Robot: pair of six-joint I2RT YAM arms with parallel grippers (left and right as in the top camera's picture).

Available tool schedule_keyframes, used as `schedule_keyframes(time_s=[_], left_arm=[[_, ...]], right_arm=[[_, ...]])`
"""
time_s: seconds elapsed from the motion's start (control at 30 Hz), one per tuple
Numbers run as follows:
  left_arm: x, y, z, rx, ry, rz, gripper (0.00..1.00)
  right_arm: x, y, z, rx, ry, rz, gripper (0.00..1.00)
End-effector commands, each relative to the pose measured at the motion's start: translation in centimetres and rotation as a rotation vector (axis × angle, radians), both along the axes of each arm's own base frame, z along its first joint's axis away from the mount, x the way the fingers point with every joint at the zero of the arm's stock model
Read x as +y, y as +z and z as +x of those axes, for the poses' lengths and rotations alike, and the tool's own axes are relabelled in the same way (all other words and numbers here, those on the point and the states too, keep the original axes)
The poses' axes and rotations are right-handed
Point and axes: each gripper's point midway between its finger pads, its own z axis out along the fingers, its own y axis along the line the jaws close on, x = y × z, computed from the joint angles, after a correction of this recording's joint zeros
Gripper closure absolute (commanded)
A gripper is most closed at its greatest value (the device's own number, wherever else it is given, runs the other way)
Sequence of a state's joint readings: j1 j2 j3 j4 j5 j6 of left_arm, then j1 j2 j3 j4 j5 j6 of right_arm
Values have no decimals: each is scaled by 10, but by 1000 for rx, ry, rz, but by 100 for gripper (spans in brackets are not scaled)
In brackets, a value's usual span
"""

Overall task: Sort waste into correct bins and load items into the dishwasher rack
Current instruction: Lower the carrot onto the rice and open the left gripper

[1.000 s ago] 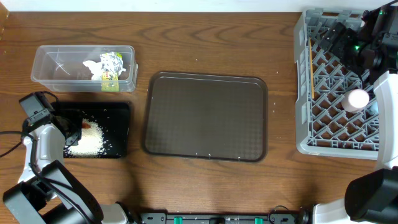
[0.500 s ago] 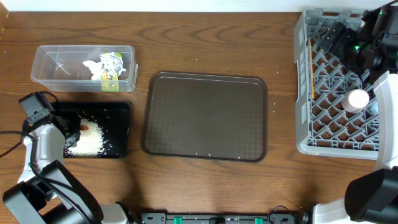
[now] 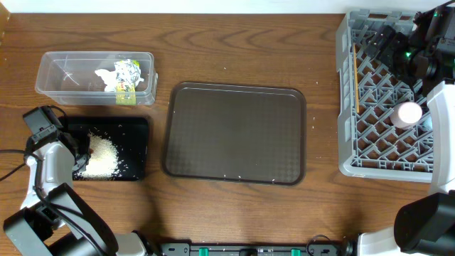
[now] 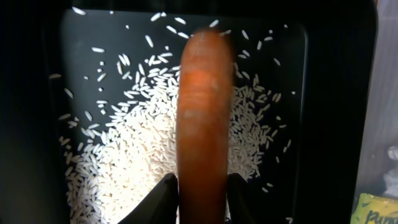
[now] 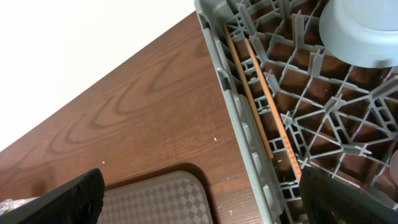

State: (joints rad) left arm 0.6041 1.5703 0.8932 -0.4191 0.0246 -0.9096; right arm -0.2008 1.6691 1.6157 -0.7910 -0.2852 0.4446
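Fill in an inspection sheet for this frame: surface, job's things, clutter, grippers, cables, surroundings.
Surface: wooden table.
Job's things: tissue and wrapper in the clear tub; rice in the black tray; carrot above the rice; chopsticks and light blue bowl in the grey rack.
Clutter: dark brown serving tray mid-table.
Grippers: left gripper, jaws against both sides of the carrot; right gripper, jaws wide apart, holding nothing.
Cables: black cable at the table's left edge.
Surroundings: white surface past the far edge.
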Motion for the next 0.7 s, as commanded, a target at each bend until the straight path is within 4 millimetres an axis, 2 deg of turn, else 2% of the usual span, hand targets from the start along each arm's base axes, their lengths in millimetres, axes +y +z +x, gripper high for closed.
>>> schedule_keyframes(time_s=[0.0,0.1,0.4,0.57,0.63,0.67], left_arm=[[1,-4,-5,26,10,6,70],[1,-4,-5,26,10,6,66],[-7,1,2,-18,-34,-29,65],[-29,28,21,-157,-159,-82,64],[-40,45,29,-228,-237,-96,59],[-46,54,32,-266,-273,-103,50]], right_arm=[[-2,0,1,1,-10,12,1],[-2,0,1,1,-10,12,1],[-2,0,1,1,-10,12,1],[-2,0,1,1,-10,12,1],[-2,0,1,1,-10,12,1],[-2,0,1,1,-10,12,1]])
